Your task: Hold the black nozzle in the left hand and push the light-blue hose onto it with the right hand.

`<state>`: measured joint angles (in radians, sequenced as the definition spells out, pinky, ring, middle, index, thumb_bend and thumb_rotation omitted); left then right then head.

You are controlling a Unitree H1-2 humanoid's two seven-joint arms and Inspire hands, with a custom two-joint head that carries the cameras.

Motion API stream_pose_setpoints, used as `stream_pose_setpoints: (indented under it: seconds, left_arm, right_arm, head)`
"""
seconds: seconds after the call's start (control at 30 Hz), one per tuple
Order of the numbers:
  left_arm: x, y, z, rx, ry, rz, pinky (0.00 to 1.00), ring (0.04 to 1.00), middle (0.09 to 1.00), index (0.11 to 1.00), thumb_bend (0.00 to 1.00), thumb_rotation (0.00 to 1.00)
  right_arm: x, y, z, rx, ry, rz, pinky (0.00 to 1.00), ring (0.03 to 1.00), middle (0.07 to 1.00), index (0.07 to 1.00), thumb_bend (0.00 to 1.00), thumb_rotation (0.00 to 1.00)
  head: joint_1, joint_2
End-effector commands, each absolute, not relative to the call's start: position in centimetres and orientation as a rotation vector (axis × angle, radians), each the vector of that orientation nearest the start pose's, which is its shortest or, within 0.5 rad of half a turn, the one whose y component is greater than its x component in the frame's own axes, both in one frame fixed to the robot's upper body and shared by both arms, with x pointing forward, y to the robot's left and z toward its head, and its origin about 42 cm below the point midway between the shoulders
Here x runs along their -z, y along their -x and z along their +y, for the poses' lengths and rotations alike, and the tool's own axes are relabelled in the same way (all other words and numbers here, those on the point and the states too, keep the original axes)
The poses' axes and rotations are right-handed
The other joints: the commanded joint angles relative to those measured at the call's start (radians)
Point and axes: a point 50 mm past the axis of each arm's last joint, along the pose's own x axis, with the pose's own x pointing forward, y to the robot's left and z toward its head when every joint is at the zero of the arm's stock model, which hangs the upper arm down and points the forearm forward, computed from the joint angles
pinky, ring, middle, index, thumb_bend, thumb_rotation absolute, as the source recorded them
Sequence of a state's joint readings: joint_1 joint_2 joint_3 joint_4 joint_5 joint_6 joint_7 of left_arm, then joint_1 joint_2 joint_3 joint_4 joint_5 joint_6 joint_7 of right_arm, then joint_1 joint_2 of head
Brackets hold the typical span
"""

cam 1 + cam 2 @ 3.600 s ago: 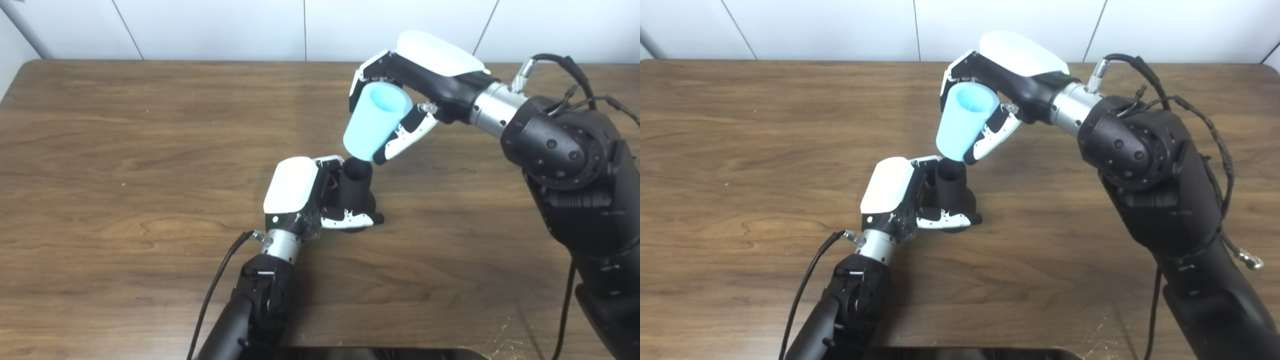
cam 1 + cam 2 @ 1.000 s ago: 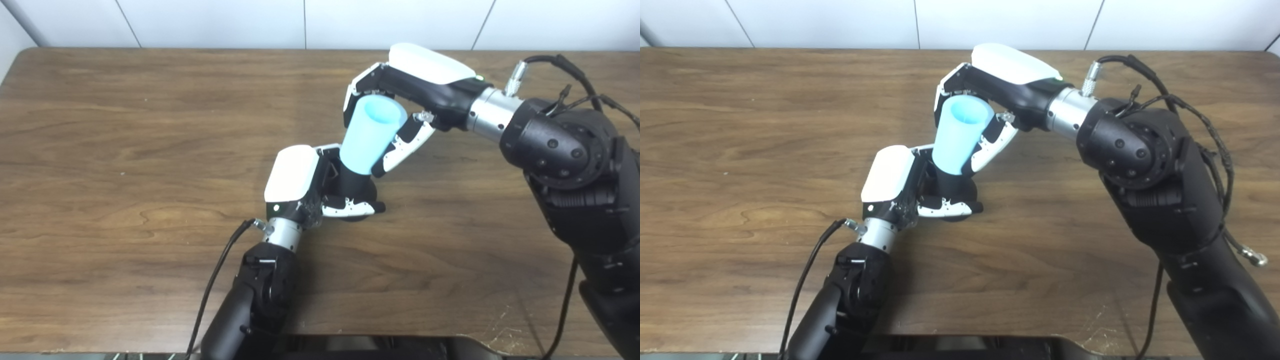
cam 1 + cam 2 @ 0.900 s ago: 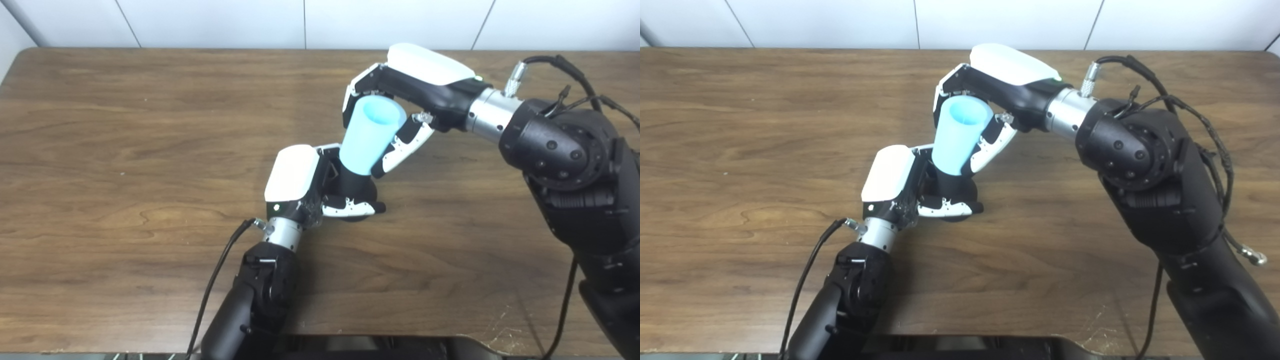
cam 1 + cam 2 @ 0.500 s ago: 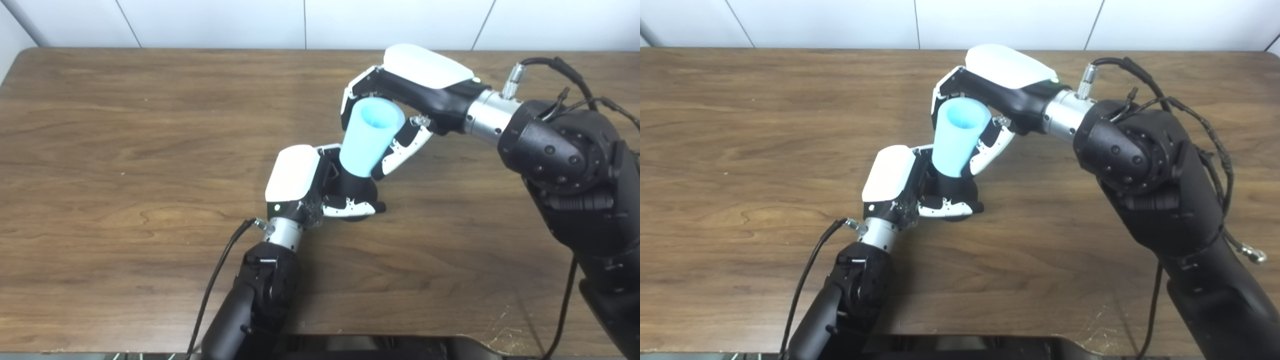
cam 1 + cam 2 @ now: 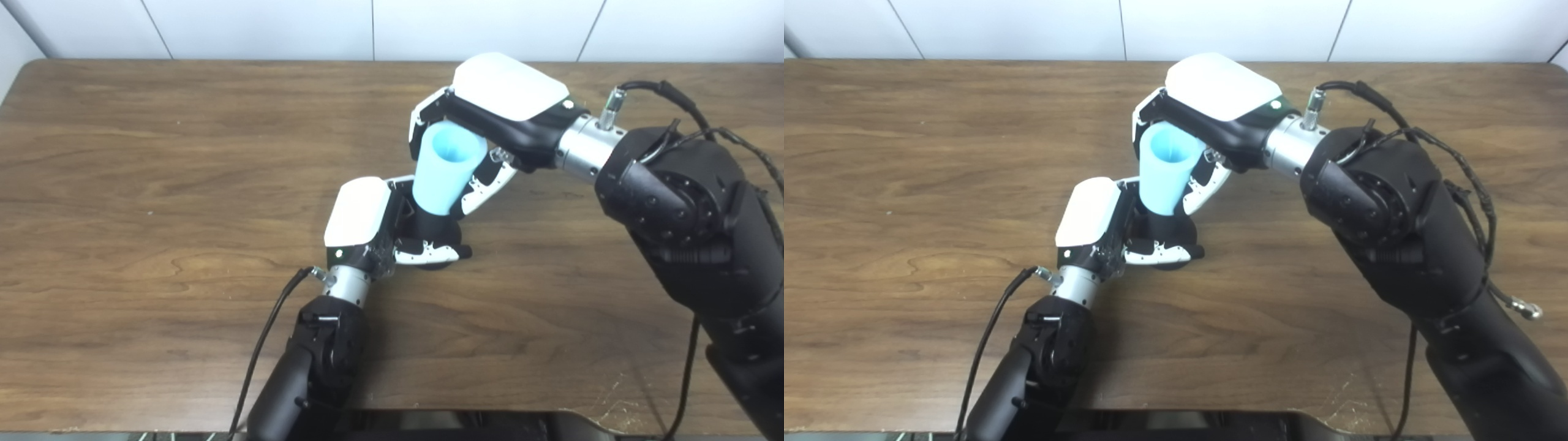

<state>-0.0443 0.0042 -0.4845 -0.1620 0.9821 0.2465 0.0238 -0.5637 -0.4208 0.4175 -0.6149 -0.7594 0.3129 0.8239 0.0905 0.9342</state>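
In the left eye view, a brown wooden table [image 5: 153, 184] with a wavy grain fills most of the frame, backed by pale wall panels [image 5: 263, 27] split by thin dark seams. The left hand [image 5: 380, 229], with a smooth white shell on its back and black-and-white fingers, is wrapped around the black nozzle [image 5: 432, 229], a matte dark piece that stands on the table with its wide base down; its upper part is hidden inside the hose. The light-blue hose [image 5: 446, 168] is a smooth, short, tapered tube, wider at its open top and narrower at the bottom, seated over the top of the nozzle and leaning slightly to the right. The right hand [image 5: 484, 141], glossy white on top and black beneath, has its fingers curled round the hose's upper half, thumb on the near side. A bare metal cuff joins that hand to a bulky black forearm with thin cables looped over it. In the right eye view, the same stack sits just left of centre: the hose [image 5: 1165, 170] shows its hollow mouth, clasped by the right hand [image 5: 1206, 122], while the left hand [image 5: 1111, 226] grips the nozzle [image 5: 1167, 231] at its rounded base on the table [image 5: 906, 184].
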Motion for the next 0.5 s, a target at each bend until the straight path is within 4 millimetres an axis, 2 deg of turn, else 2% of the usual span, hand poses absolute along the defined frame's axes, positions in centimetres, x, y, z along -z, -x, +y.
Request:
stream_pose_setpoints:
  seconds: [0.0, 0.27, 0.47]
  left_arm:
    - [-12.42, -25.85, 8.67, 0.297, -0.973, -0.115, 0.48, 0.528, 0.529, 0.472, 0.52, 0.00]
    - [-12.53, -25.83, 8.60, 0.294, -0.970, -0.115, 0.48, 0.532, 0.527, 0.474, 0.52, 0.00]
    - [-12.47, -25.73, 8.62, 0.295, -0.970, -0.116, 0.48, 0.526, 0.527, 0.474, 0.52, 0.00]
  right_arm:
    - [-33.64, -31.45, -15.15, -0.684, 1.403, -0.511, 0.28, 0.357, 0.497, 0.536, 0.51, 0.00]
    - [-33.23, -31.37, -14.95, -0.711, 1.414, -0.483, 0.28, 0.369, 0.508, 0.519, 0.51, 0.00]
    - [-33.08, -31.47, -15.01, -0.760, 1.433, -0.426, 0.32, 0.377, 0.520, 0.512, 0.51, 0.00]
  head:
    - [0.001, 0.000]
    - [-0.005, 0.007]
    - [-0.010, 0.009]
